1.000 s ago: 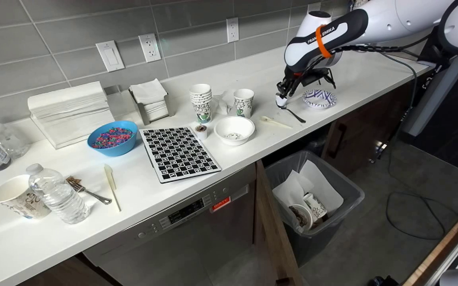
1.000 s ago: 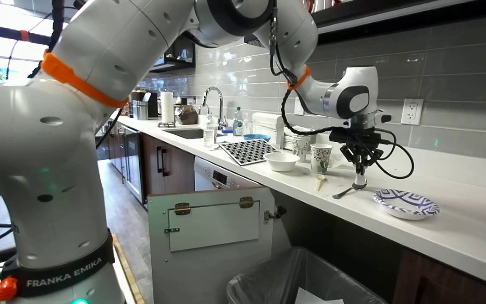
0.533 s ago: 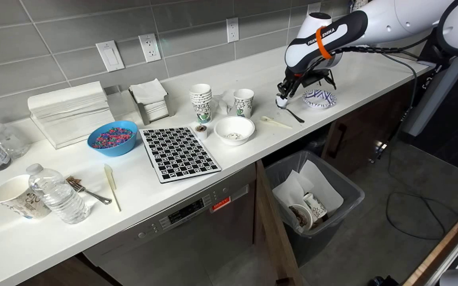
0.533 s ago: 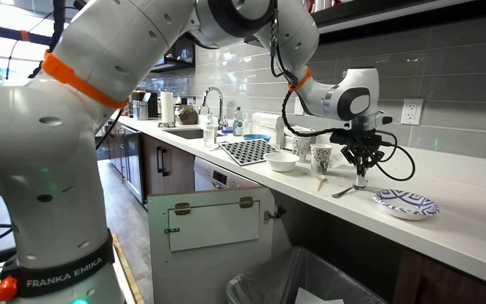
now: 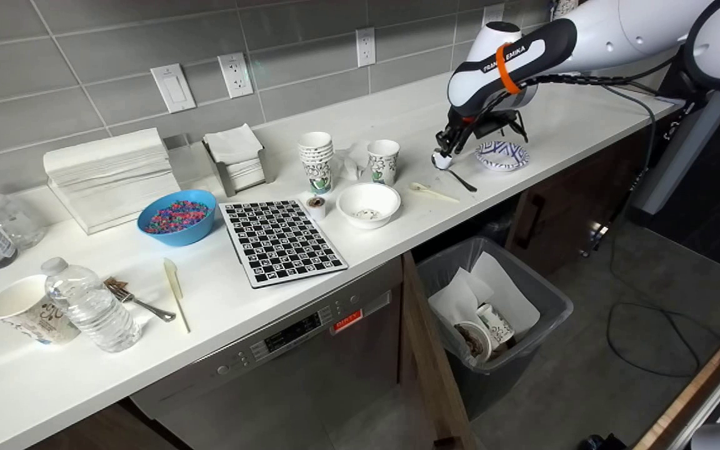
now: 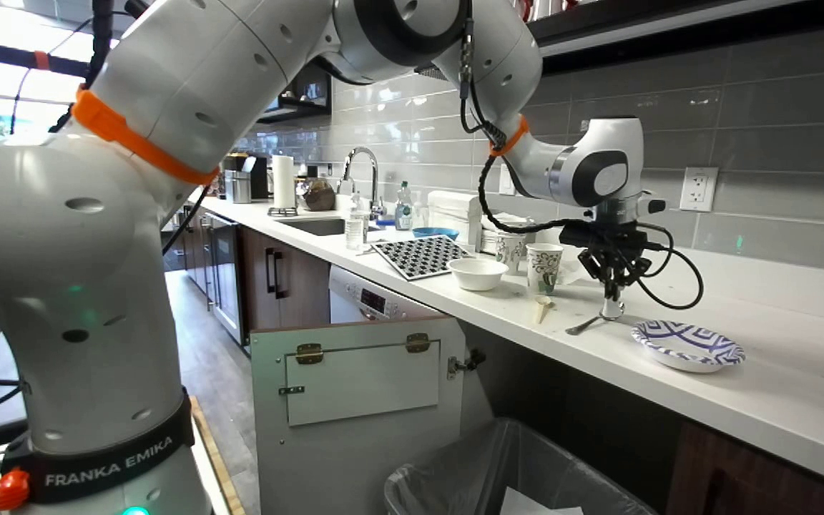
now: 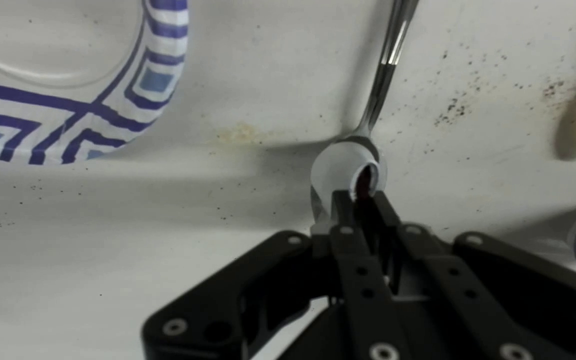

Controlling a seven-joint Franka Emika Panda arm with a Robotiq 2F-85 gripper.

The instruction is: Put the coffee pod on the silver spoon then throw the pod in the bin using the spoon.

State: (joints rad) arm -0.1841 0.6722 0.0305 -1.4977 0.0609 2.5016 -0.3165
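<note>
The coffee pod (image 7: 332, 167) is right under the claw (image 7: 364, 196), whose two fingers (image 7: 343, 207) are pressed nearly together, pinching the top of it. Below both comes the bowl of the silver spoon (image 7: 384, 75), and the pod appears to be standing in it. The spoon's handle reaches out over the table (image 7: 228, 310) from beneath the claw.

The wrist view alone lets me look into the pod's mouth, and it brings out the dark specks (image 7: 452, 111) sprinkled near the claw. In both exterior views the pod is only a pale patch under the fingertips. In an exterior view I can see down into the bin (image 5: 499, 378), lower than the claw and well apart from it, with white paper (image 5: 507, 294) and a printed cup (image 5: 494, 320) inside. In an exterior view there is also the pale inner face of the open cabinet door (image 6: 362, 458), lower than the claw too. All three views catch the blue-patterned bowl (image 6: 691, 343), near the claw but not touching it.

As for the pod, it is a smooth little white cup, a bit greyish seen up close. Its mouth, turned up toward the claw, shows as a narrow oval with a bright rim and a dark reddish inside. The body looks wider lower down, where the spoon's shiny edge peeks out around part of it.
</note>
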